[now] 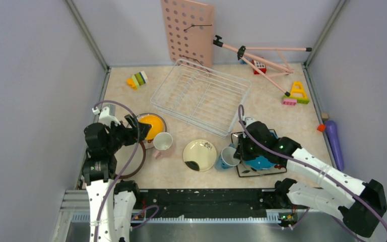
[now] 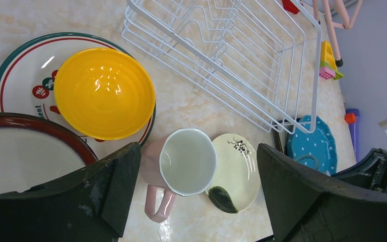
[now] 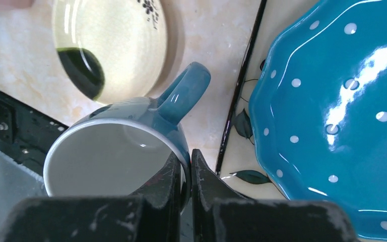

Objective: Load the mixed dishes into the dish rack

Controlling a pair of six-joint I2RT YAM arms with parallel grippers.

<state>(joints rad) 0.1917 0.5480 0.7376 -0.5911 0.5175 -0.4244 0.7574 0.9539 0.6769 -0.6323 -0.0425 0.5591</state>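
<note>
Rack (image 1: 200, 96) on beige tbl (image 1: 292, 126), grey walls (image 1: 30, 75).

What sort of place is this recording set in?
Likely a lab test cell, not a kitchen: plain walls box in the table, and toy blocks and a pegboard sit by the rack and bowl.

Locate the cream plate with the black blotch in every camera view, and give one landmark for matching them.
Top external: cream plate, centre front, between the pink cup and the blue cup.
Left wrist: lower middle, just right of the pink cup.
Right wrist: top left, beyond the blue cup's handle.
Shared landmark: teal polka-dot plate, right of it in all three.
</note>
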